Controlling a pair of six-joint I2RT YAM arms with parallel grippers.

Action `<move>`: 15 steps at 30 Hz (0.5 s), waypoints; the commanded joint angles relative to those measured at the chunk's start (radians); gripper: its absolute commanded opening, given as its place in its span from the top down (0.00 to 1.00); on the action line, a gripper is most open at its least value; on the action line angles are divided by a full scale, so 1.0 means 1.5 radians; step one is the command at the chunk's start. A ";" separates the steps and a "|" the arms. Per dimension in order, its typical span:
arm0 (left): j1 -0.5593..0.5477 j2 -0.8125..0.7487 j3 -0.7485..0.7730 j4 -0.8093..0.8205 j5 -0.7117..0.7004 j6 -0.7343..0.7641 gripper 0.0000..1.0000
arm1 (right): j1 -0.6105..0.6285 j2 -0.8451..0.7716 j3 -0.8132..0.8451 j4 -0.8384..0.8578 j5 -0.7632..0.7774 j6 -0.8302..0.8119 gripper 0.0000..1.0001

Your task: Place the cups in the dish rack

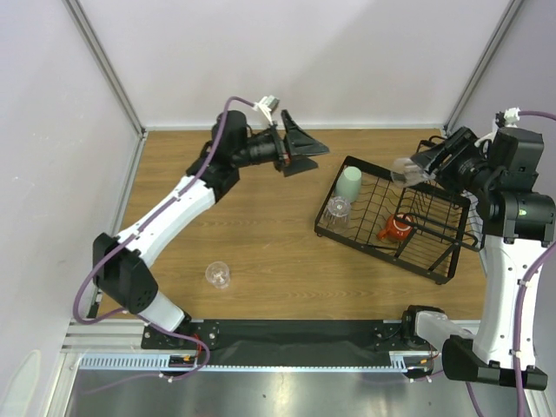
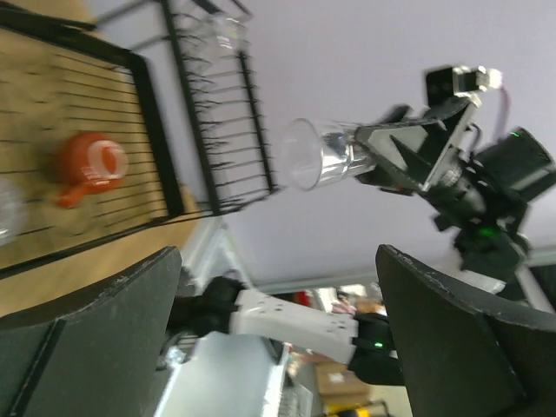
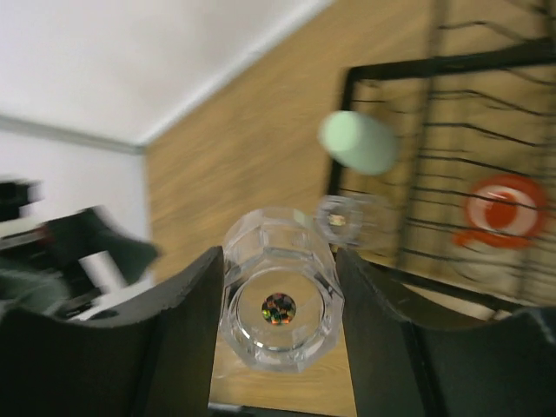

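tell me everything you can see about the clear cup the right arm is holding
The clear tumbler looks like faceted see-through plastic, with a thick base bearing a small shiny spot at its centre, and seems empty. The right tool is shut on its base end, a finger on each side. It hangs on its side, mouth pointing away from the tool, over the far part of the dish rack. Nothing else touches it.

A wood-grain desk (image 1: 261, 226) sits enclosed by white panel walls (image 1: 330, 52), with a black mat (image 1: 295, 334) and a slotted metal rail (image 1: 287, 360) along its near edge.
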 commanded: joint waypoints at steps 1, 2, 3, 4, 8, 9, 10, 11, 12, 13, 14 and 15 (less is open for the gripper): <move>0.048 -0.055 0.011 -0.147 -0.025 0.117 0.01 | -0.005 0.006 0.034 -0.097 0.200 -0.073 1.00; 0.058 -0.062 0.008 -0.185 -0.035 0.133 0.00 | -0.006 0.007 0.036 -0.109 0.213 -0.074 1.00; 0.077 -0.073 0.011 -0.212 -0.066 0.145 0.00 | -0.007 0.009 0.038 -0.112 0.247 -0.077 1.00; 0.085 -0.079 0.013 -0.234 -0.078 0.156 0.00 | -0.007 0.012 0.039 -0.117 0.286 -0.077 1.00; 0.106 -0.093 0.048 -0.356 -0.157 0.235 0.00 | -0.010 0.021 0.047 -0.121 0.372 -0.091 1.00; 0.108 -0.095 0.051 -0.365 -0.167 0.246 0.00 | -0.012 0.022 0.049 -0.121 0.385 -0.094 1.00; 0.111 -0.096 0.055 -0.376 -0.171 0.254 0.00 | -0.013 0.028 0.049 -0.119 0.412 -0.101 1.00; 0.114 -0.097 0.048 -0.371 -0.161 0.255 0.00 | -0.014 0.031 0.050 -0.116 0.426 -0.102 1.00; 0.124 -0.097 0.040 -0.364 -0.145 0.250 0.01 | -0.014 0.032 0.049 -0.115 0.437 -0.104 1.00; 0.129 -0.098 0.028 -0.341 -0.118 0.241 0.00 | -0.015 0.036 0.048 -0.112 0.448 -0.104 1.00; 0.136 -0.100 0.002 -0.329 -0.104 0.215 0.00 | -0.015 0.046 0.047 -0.108 0.463 -0.105 1.00; 0.147 -0.100 -0.009 -0.320 -0.096 0.205 0.00 | -0.015 0.052 0.046 -0.106 0.471 -0.103 1.00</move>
